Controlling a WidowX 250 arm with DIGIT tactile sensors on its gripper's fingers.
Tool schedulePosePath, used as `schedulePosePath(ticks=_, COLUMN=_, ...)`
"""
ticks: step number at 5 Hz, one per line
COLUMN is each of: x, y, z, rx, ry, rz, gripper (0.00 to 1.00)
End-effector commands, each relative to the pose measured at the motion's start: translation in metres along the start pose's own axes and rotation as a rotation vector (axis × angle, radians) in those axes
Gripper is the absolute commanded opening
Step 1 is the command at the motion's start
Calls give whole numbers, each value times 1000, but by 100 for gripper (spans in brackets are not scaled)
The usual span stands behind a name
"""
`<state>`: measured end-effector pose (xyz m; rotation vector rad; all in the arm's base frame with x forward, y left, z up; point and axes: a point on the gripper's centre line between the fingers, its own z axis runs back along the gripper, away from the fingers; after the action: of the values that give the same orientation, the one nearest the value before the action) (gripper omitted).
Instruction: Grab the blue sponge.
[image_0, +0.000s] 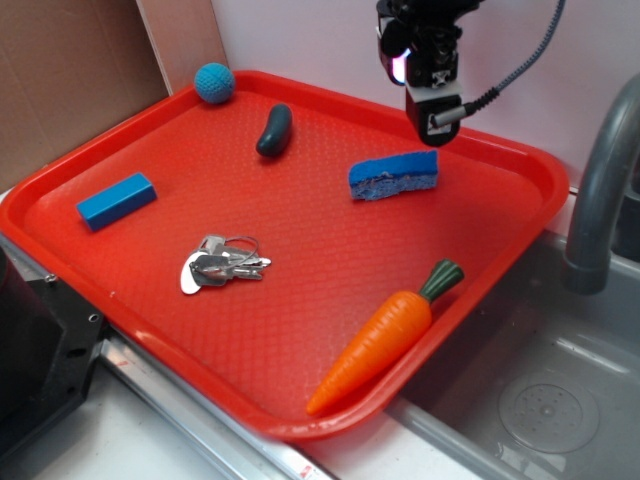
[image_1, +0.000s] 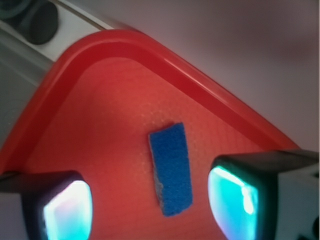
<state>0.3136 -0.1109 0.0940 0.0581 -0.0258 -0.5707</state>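
The blue sponge (image_0: 394, 175) stands on its long edge on the red tray (image_0: 300, 330), toward the far right; its paler porous side faces the front. My gripper (image_0: 432, 108) hangs above the sponge's right end, clear of it. In the wrist view the sponge (image_1: 171, 167) lies between my two fingers with gaps on both sides. The gripper (image_1: 150, 205) is open and empty.
On the tray: a blue rectangular block (image_0: 117, 200) at left, a teal ball (image_0: 214, 82) in the far corner, a dark green oblong piece (image_0: 275, 130), keys (image_0: 220, 264) in the middle, a toy carrot (image_0: 385, 335) at the front right. A sink and grey faucet (image_0: 600, 180) are at right.
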Motion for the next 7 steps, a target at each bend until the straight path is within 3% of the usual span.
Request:
schedulePosePath(ticks=1, x=5, y=25, z=-39, rx=21, ry=92, rz=95, gripper=100)
schedulePosePath(ticks=2, x=-7, y=12, z=-67, rx=-15, ry=196, rz=84, gripper=100)
schedulePosePath(ticks=3, x=-14, y=0, z=-68, rx=-32, ry=212, rz=90, gripper=100)
schedulePosePath(ticks=4, x=-15, y=-4, z=-63, rx=-27, ry=185, rz=108, gripper=0)
schedulePosePath(ticks=5, x=-12, y=-2, z=-54, rx=0, ry=177, rz=95, gripper=0)
schedulePosePath(ticks=6, x=-8, y=-3, z=-4, rx=21, ry=127, rz=171, gripper=0)
schedulePosePath(ticks=7, x=-16, y=-28, z=48, rx=57, ry=115, rz=392, gripper=0)
